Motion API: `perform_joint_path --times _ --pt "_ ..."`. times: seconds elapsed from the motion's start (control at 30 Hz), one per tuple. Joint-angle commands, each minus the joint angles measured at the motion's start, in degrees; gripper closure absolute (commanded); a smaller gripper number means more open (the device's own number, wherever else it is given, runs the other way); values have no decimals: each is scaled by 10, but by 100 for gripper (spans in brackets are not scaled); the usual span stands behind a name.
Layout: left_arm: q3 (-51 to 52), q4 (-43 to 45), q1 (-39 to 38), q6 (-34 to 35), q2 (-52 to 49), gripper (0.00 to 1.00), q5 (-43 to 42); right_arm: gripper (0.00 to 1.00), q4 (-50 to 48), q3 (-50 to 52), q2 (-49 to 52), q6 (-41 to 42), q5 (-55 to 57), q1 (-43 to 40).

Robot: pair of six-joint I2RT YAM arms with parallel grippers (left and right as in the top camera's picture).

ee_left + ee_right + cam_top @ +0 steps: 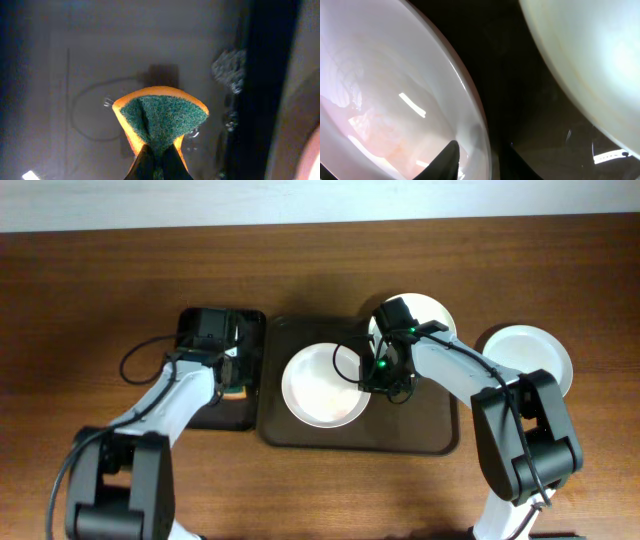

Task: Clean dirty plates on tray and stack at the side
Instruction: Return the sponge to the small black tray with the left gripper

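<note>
My left end effector (159, 156) is hovering over the small black tray (207, 418) at the left of the wooden worktop (100, 260), and its fingers are pinching shut on a folded sponge (162, 117), orange on the outside with a green scrubbing face. Beside it, the large brown tray (300, 430) is lying at the centre of the worktop, carrying two white plates. The middle plate (320, 388) is sitting towards the tray's left side, showing a faint pink film across its centre. The rear plate (428, 310) is sitting at the tray's far right corner, partly hidden under my right arm. A third plate (528, 358) is resting on the worktop just right of the brown tray, plain white. My right end effector (482, 165) is straddling the middle plate's right rim, one finger (447, 160) inside the plate and the other outside; I cannot tell whether it is clamping the rim.
</note>
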State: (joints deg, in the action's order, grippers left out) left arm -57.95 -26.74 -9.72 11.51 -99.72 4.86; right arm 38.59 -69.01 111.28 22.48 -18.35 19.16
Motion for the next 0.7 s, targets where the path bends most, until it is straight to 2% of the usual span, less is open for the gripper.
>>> perform_joint_path --times 0.0,0.03,0.07,0.13,0.3,0.5,0.53,0.57,0.67 --pt "1 5 2 -38 -22 93 -9 71 5 9 8 0 23 0" --pt "1 5 2 -42 -22 71 -1 72 5 9 8 0 23 0" --pt "1 6 1 -43 -22 55 14 72 5 9 8 0 23 0" --pt "1 10 1 -43 -22 48 36 71 5 9 8 0 23 0" --pt "1 27 1 -43 -26 41 38 71 5 9 8 0 23 0" --pt "1 36 1 -43 -64 41 19 72 6 9 8 0 23 0" --pt "1 36 1 -43 -68 42 18 72 7 9 8 0 23 0" --pt "1 37 1 -43 -68 48 18 72 7 9 8 0 23 0" --pt "0 54 2 -43 -64 100 18 72 7 9 8 0 23 0"
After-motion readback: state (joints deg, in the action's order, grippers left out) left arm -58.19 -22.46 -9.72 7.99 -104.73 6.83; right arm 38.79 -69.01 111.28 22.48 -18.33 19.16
